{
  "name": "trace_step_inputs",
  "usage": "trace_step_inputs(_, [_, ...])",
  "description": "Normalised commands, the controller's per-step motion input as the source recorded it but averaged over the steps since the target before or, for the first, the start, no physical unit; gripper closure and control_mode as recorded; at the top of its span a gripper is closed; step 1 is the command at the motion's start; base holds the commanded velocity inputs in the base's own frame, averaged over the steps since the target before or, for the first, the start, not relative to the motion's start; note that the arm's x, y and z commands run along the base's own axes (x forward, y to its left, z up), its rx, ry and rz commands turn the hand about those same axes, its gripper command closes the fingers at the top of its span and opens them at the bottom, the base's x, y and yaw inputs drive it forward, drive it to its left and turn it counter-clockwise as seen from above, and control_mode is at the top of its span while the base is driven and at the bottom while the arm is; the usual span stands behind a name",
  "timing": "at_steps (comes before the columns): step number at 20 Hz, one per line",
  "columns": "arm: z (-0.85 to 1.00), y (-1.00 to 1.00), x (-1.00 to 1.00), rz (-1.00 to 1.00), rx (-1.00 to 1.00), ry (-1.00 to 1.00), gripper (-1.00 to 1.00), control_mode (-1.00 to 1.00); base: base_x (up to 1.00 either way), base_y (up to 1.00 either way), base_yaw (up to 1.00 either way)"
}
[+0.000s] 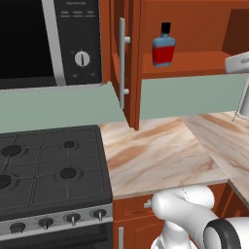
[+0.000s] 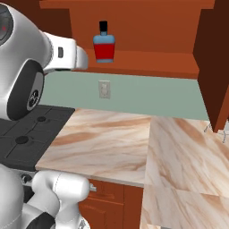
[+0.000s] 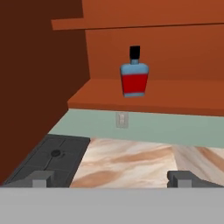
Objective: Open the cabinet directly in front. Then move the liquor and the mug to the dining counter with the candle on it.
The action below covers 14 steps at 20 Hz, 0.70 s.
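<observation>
Reaching: fingers (image 3: pixel 112 178) stand wide apart and hold nothing, aimed toward the liquor (image 3: pixel 134 73) at twelve o'clock in the hand view.
Approach: I judge it best to go in level, straddle the red lower body, and close only once both fingers pass its sides.
Risk: nudging it could tip it on the shelf.
Liquor: squarish, blue shoulders, red below, black cap, upright.
Cabinet (image 1: pixel 185 19): door open; the bottle stands on its lower shelf above the marble table (image 1: pixel 155 155).

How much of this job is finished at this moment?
Done: the cabinet stands open. In hand: the open claw faces the liquor on the shelf, holding nothing. Left: carry liquor and mug to the dining counter.
</observation>
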Motion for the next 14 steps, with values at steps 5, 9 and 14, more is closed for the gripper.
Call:
trace_step_inputs(5, [0.00,0.00,0.17,0.00,0.01,0.00,-1.00,-1.00,0.00,0.00,0.00])
trace_step_inputs(9, [0.00,0.01,0.19,0.00,0.01,-0.07,-1.00,-1.00,0.00,0.00,0.00])
trace_step_inputs(14, [0.00,0.04,0.21,0.00,0.00,-0.09,-1.00,-1.00,0.00,0.00,0.00])
